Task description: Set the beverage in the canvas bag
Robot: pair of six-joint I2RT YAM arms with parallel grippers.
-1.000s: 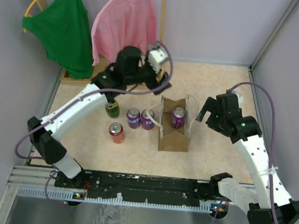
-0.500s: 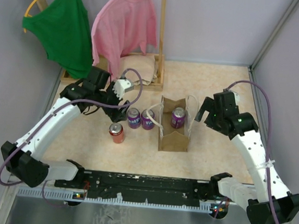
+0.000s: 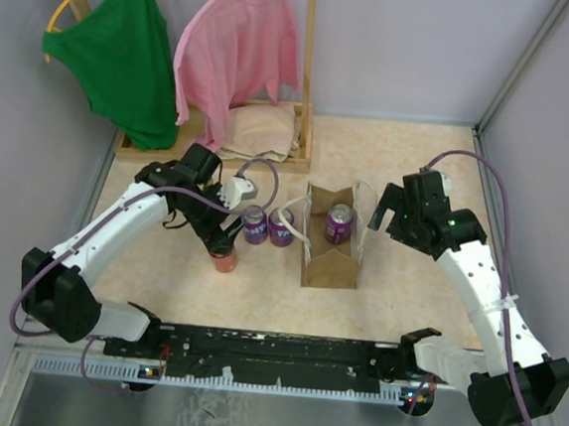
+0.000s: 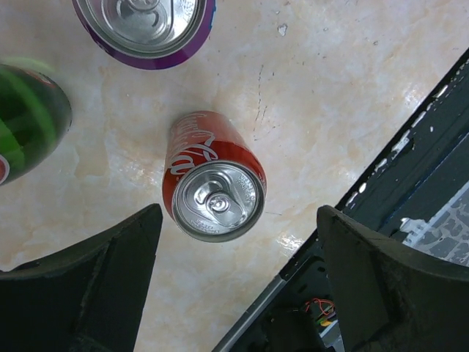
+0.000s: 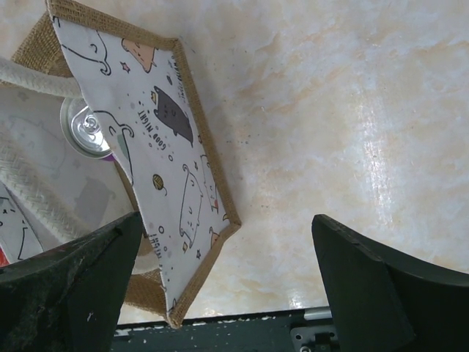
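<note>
The tan canvas bag [image 3: 328,259] stands upright mid-table with pale loop handles and one purple can [image 3: 340,221] inside; it also shows in the right wrist view [image 5: 165,158]. A red can [image 4: 214,178] stands upright on the table, partly hidden under my left gripper [image 3: 224,243] in the top view. My left gripper [image 4: 238,282] is open above it, its jaws on either side and apart from the can. Two purple cans [image 3: 267,226] stand left of the bag. A green can [image 4: 26,117] stands nearby. My right gripper [image 3: 382,214] is open and empty beside the bag's right wall.
A wooden rack with a green top [image 3: 120,44] and a pink top [image 3: 234,49] stands at the back left, a folded beige cloth [image 3: 262,129] at its base. The black front rail [image 3: 273,350] runs along the near edge. Walls close in on both sides.
My left arm has swung from the back near the rack forward and down over the red can. My right gripper has barely moved.
</note>
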